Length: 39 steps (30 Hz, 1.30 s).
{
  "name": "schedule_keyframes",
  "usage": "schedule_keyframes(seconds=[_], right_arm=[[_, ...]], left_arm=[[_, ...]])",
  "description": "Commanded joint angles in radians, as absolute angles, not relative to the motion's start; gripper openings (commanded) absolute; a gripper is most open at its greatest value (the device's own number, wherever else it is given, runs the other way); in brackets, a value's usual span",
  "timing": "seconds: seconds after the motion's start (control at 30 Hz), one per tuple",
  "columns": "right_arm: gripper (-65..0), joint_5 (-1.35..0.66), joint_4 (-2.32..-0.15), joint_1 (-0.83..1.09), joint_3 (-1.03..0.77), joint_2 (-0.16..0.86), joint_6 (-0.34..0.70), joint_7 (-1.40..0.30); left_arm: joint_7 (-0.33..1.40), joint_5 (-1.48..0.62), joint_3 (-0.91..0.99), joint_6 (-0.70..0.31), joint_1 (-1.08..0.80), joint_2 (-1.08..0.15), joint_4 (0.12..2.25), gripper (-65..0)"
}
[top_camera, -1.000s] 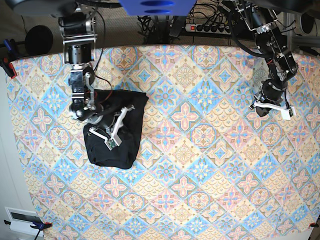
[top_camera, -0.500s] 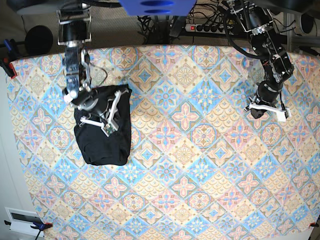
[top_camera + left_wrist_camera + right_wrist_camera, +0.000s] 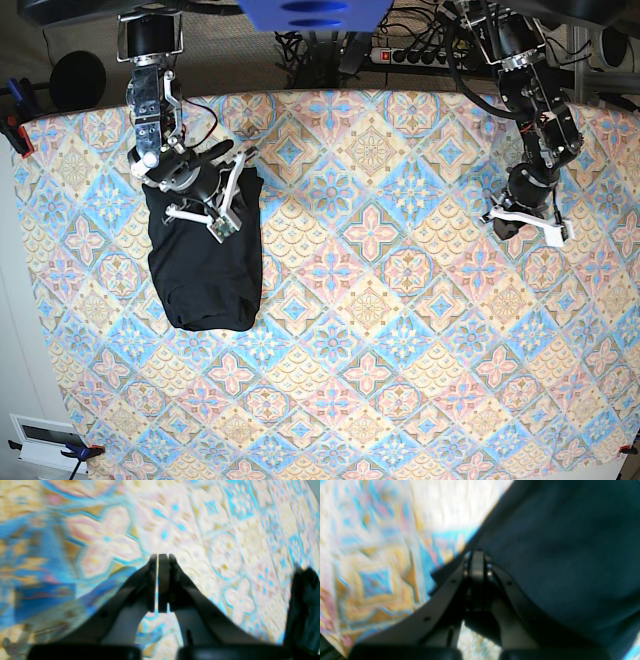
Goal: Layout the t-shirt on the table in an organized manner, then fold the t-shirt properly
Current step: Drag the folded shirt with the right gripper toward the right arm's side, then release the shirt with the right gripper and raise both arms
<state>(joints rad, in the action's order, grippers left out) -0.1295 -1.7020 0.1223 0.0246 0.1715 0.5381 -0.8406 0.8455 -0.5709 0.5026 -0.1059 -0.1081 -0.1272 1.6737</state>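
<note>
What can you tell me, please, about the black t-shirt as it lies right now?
The t-shirt is plain black soft fabric with no print, folded flat into a compact, roughly rectangular shape with no sleeves showing. It lies on the table near its left side in the base view. The right pincer sits shut over its upper edge; whether it pinches cloth is unclear.

one t-shirt (image 3: 205, 270), one table (image 3: 400, 330), two arms

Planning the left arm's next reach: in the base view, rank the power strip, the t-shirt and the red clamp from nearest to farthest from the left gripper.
From the left gripper:
1. Power strip, beyond the table's far edge.
2. T-shirt, across the table under the right arm.
3. Red clamp, on the opposite far corner.
</note>
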Motion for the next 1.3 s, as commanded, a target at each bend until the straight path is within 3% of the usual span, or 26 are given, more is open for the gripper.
schedule_keyframes(seconds=[0.0, 0.23, 0.47, 0.67, 1.0, 1.27], right_arm=[[-65.0, -0.14, -1.715, 0.105, 0.024, 0.177, 0.535, -0.816], [-65.0, -0.142, -1.767, 0.117, 0.025, 0.176, 0.535, -0.826], [-65.0, -0.143, -1.977, 0.217, 0.007, 0.177, 0.535, -0.817], [-65.0, -0.213, -2.025, 0.389, -0.157, 0.176, 0.535, -0.816], [-65.0, -0.687, -2.026, 0.621, -0.59, 0.18, 0.535, -0.826], [-65.0, -0.693, -2.02, 0.811, -0.7, 0.177, 0.535, -0.822]], left_arm=[[0.825, -0.579, 0.509, -0.111, -0.099, -0.14, 1.69, -64.9], [0.828, -0.581, 0.509, -0.111, -0.099, -0.14, 1.693, -64.9], [0.855, -0.581, 0.516, -0.111, -0.136, -0.154, 1.816, -64.9], [0.894, -0.582, 0.549, -0.113, -0.265, -0.239, 1.943, -64.9], [0.895, -0.651, 0.763, -0.113, -0.533, -0.297, 2.034, -65.0], [0.9, -0.86, 0.908, -0.114, -0.842, -0.331, 2.028, -65.0]])
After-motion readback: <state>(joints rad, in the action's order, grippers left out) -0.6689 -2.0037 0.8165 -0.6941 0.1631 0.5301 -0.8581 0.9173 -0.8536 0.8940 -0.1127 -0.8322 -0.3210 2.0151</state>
